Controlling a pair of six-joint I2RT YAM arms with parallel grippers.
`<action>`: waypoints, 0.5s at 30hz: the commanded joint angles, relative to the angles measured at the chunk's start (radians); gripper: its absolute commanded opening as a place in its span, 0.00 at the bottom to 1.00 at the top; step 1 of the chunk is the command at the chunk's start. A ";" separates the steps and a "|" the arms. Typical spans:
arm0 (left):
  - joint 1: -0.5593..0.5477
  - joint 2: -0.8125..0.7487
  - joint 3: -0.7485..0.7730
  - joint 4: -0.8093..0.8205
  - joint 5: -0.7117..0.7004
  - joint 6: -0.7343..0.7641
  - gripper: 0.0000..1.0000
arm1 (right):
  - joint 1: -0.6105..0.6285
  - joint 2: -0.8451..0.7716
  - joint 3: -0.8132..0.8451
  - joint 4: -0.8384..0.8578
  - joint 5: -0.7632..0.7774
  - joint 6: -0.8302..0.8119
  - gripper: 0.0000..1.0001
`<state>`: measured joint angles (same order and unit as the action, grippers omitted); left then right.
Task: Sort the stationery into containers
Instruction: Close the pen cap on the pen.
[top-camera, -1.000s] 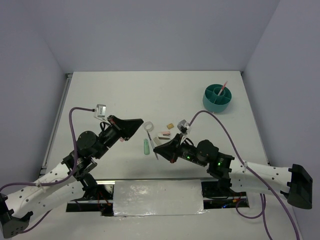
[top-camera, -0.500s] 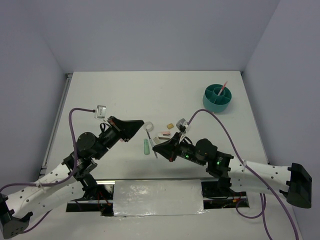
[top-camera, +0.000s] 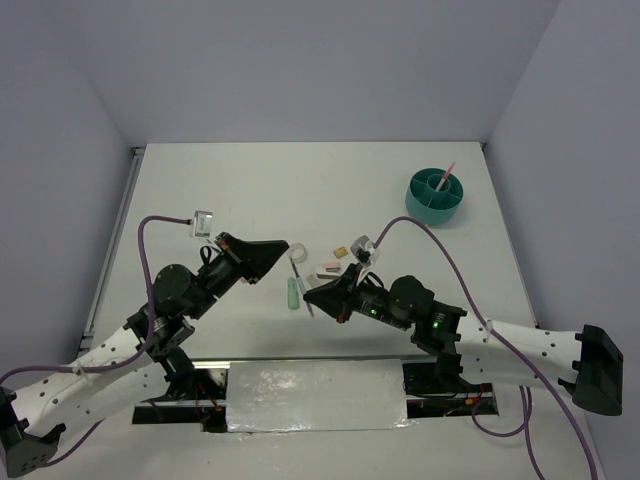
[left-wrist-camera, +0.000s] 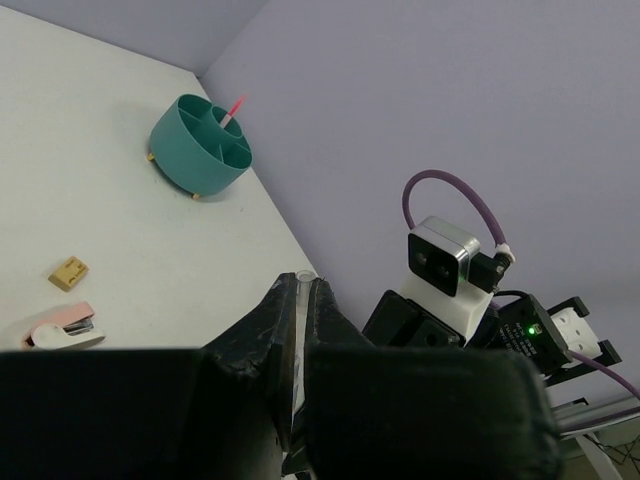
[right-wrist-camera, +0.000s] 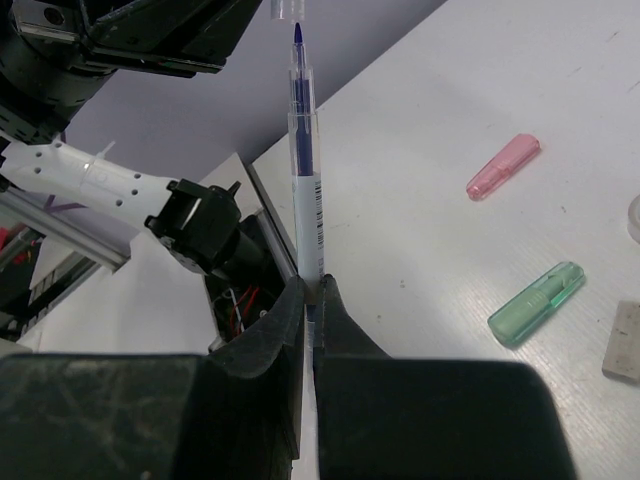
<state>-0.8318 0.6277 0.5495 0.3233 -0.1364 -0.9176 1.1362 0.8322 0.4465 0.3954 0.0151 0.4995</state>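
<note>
My right gripper (right-wrist-camera: 312, 283) is shut on a white pen (right-wrist-camera: 304, 170) with a blue tip, held up off the table. My left gripper (left-wrist-camera: 297, 286) is shut on a clear pen cap (left-wrist-camera: 303, 277). The cap (right-wrist-camera: 286, 8) hangs just above the pen's tip. In the top view both grippers, left (top-camera: 288, 246) and right (top-camera: 309, 292), meet over the middle of the table. On the table lie a mint-green stub (top-camera: 292, 295), a pink stub (top-camera: 327, 268), a tan block (top-camera: 340, 250) and a white tape ring (top-camera: 298, 254). The teal organiser (top-camera: 436, 196) holds a pink pen (top-camera: 447, 172).
The organiser (left-wrist-camera: 200, 145) stands at the far right of the table, near the side wall. A grey block (right-wrist-camera: 622, 342) lies close to the green stub (right-wrist-camera: 536, 302) and pink stub (right-wrist-camera: 503, 167). The right arm's purple cable (top-camera: 440, 250) arcs above the table.
The two grippers have edged slightly closer, bringing the pen tip nearer the cap. Items on the table have not moved.
</note>
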 joint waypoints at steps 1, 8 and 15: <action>0.003 0.000 -0.017 0.080 0.023 0.005 0.00 | 0.007 0.001 0.050 0.014 0.005 -0.018 0.00; 0.003 0.006 -0.031 0.089 0.046 0.006 0.00 | 0.005 -0.001 0.058 0.007 0.023 -0.022 0.00; 0.003 -0.023 -0.053 0.083 0.035 0.010 0.00 | 0.004 -0.011 0.066 -0.012 0.031 -0.027 0.00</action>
<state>-0.8303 0.6235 0.4934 0.3523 -0.1066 -0.9192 1.1362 0.8330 0.4595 0.3660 0.0284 0.4923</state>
